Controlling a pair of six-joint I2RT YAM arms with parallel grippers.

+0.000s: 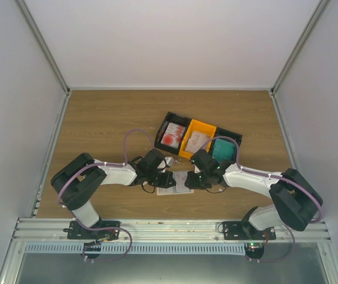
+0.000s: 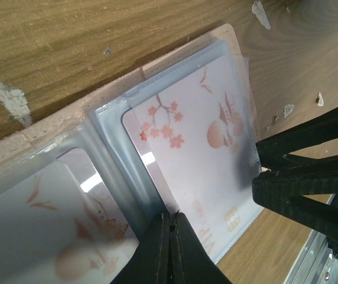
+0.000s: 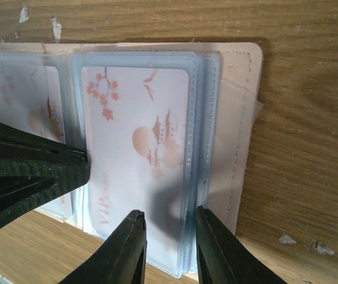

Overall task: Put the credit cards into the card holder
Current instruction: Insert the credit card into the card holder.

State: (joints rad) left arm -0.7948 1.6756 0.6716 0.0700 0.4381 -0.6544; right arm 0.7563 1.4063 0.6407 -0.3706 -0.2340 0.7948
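Plain white panels (image 1: 157, 41) in aluminium framing (image 1: 43, 44) enclosed a wood-grain bench (image 1: 110, 112) in what appeared to be a robotics lab test cell. A left arm (image 1: 80, 183) and right arm (image 1: 287, 195), both cabled, stood bolted to a metal rail (image 1: 169, 228), with black and orange plastic bins (image 1: 203, 123) nearby.

Around the card holder (image 1: 178, 190), the left gripper (image 2: 170, 223) crowds 9 o'clock and the right gripper (image 3: 169, 218) crowds 3 o'clock. The row of bins (image 1: 197, 139) blocks 12 to 1 o'clock. You can pass over bare table (image 1: 104, 124) at 5 to 7 o'clock.
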